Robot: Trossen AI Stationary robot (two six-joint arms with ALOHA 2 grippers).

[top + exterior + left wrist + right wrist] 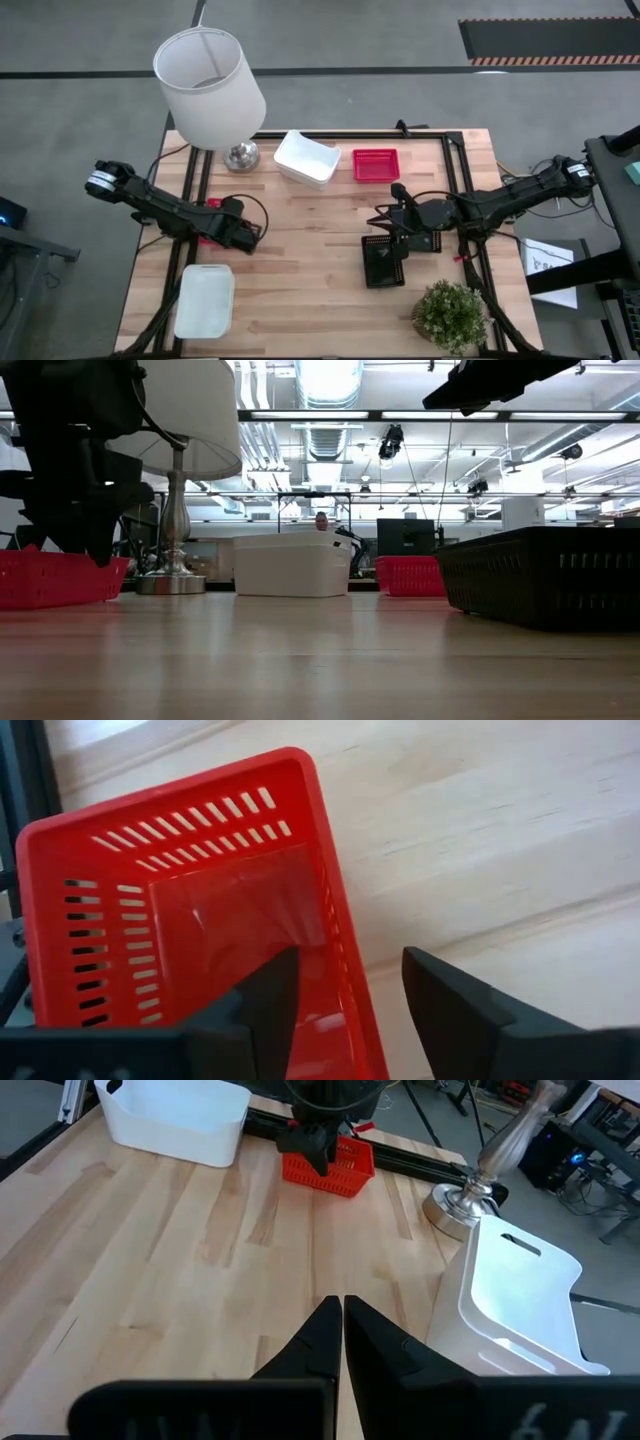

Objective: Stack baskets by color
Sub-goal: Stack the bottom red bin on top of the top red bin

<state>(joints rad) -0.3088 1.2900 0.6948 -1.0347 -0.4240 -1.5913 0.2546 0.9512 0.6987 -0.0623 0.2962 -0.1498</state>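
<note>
Left gripper point(345, 995) is spread, straddling the long wall of a red mesh basket point(180, 910) near the table's point(300, 250) left edge. Closing off-center could tip or shove it. Right gripper point(342, 1320) is pressed together, empty, over the black baskets point(385, 262) toward the right edge. Another red basket point(376, 164) sits at the far edge beside a white basket point(306, 158); 1 more white basket point(205, 300) lies at the near-left corner.

L claw point(247, 238) over red basket point(209, 208)

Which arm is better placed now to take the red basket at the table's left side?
Left. The left gripper has its fingers open astride the wall of that red basket. The right gripper is shut, across the table above the black basket.
</note>
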